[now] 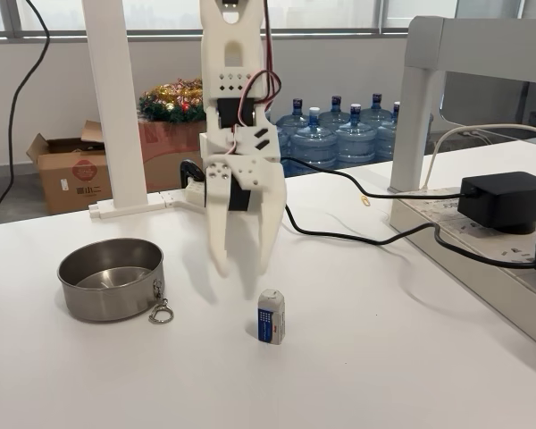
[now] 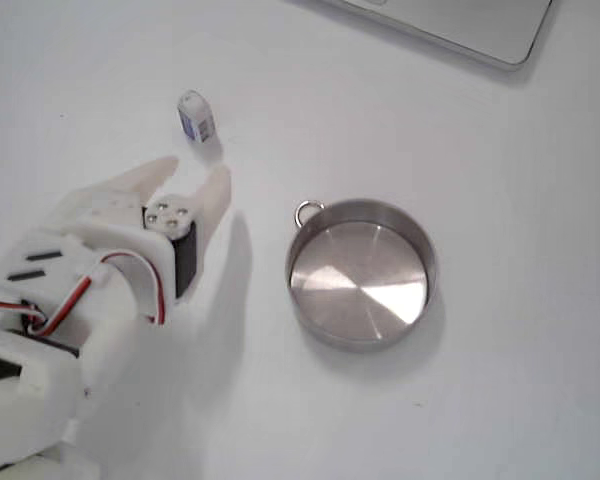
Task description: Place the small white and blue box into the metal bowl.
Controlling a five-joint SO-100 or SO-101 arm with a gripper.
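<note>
Hovering gripper (image 1: 243,270) (parted) near box (image 1: 271,316)

Metal bowl (image 1: 111,280) on the worktop (image 1: 384,366) at left in a fixed view, small box (image 1: 271,315) upright to its right, fingers (image 1: 219,255) behind and between them, apart from both.

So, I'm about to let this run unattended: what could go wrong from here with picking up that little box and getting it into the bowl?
1. The small white and blue box stands upright on a narrow base; the open gripper, poised beside it, could tip it on descent.
2. The box is tiny against the wide fingers, so a slightly off-centre close may pinch an edge and flick it away.
3. The metal bowl sits loose on the table; clipping its rim or clasp ring could shove it.
</note>
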